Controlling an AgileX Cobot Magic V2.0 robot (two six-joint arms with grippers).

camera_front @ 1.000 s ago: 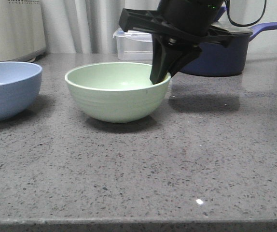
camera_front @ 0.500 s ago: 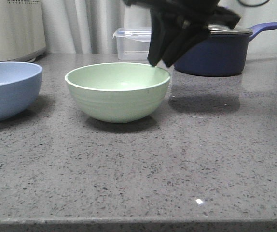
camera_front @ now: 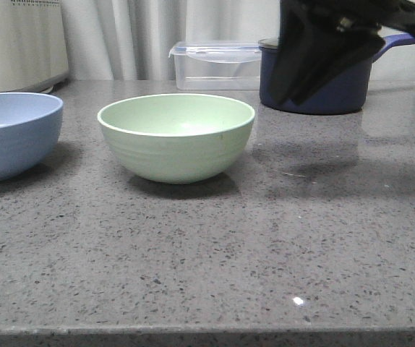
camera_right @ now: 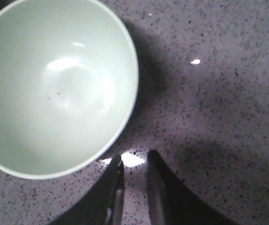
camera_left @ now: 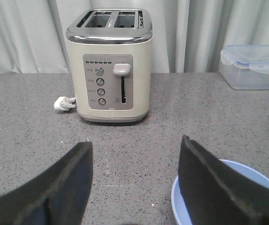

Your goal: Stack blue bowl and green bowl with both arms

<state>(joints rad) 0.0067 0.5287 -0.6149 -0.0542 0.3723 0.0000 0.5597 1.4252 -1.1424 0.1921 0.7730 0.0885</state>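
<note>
The green bowl stands upright and empty at the counter's middle; it also shows in the right wrist view. The blue bowl stands at the left edge, apart from it. My right gripper hangs in the air to the right of the green bowl, clear of its rim. In its wrist view the right gripper has a narrow gap with only counter between the fingers. My left gripper is partly open and empty, one finger over the blue bowl's rim. The left arm is out of the front view.
A cream toaster stands at the back left, with its white plug on the counter. A clear lidded container and a navy saucepan stand at the back, behind my right gripper.
My right gripper has come off the green bowl's right rim, risen and moved right. The green bowl stayed where it was. The blue bowl has not moved.
</note>
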